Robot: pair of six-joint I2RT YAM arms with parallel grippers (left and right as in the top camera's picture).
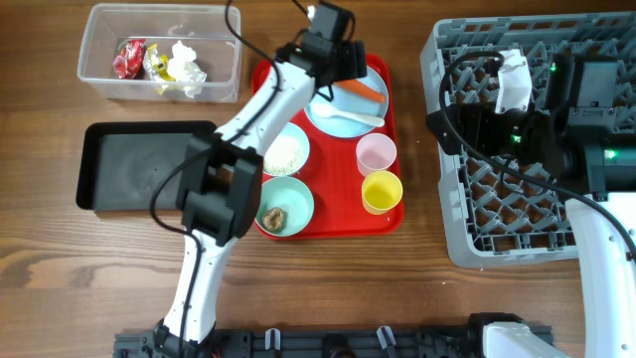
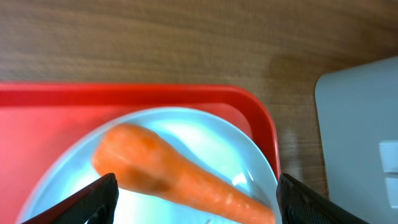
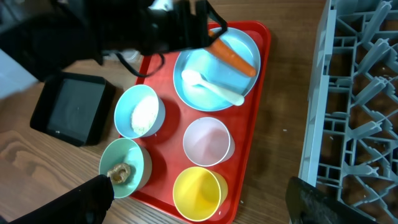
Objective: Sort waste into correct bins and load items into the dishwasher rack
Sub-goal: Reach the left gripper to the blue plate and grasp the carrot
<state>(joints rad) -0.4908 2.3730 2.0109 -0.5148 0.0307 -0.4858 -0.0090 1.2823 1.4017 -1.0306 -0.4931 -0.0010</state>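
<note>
While both jaws gape empty: two bowls [image 3: 129, 101] [image 3: 135, 155], two cups [image 3: 208, 142] [image 3: 199, 190], one plate [image 3: 217, 68], one carrot [image 3: 235, 59].

Bright even light; the close carrot [image 2: 183, 180] looks blurred

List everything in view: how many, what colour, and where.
table: one, brown wood, beneath everything.
clear tub: one, transparent, far left.
red wrapper: one, red, in clear tub.
yellow wrapper: one, yellow, same tub.
tissue: one, white, same tub.
red tray: one, red, centre.
black tray: one, black, left of red tray.
plate: one, light blue, on red tray.
carrot: one, orange, on plate.
spoon: one, white, on plate.
rice bowl: one, light blue, red tray; rice inside.
lump bowl: one, light blue, red tray; brown lump inside.
pink cup: one, pink, red tray.
yellow cup: one, yellow, red tray.
rack: one, grey, right.
left gripper: one, black, open, either side of carrot.
right gripper: one, black, open, over rack.
</note>
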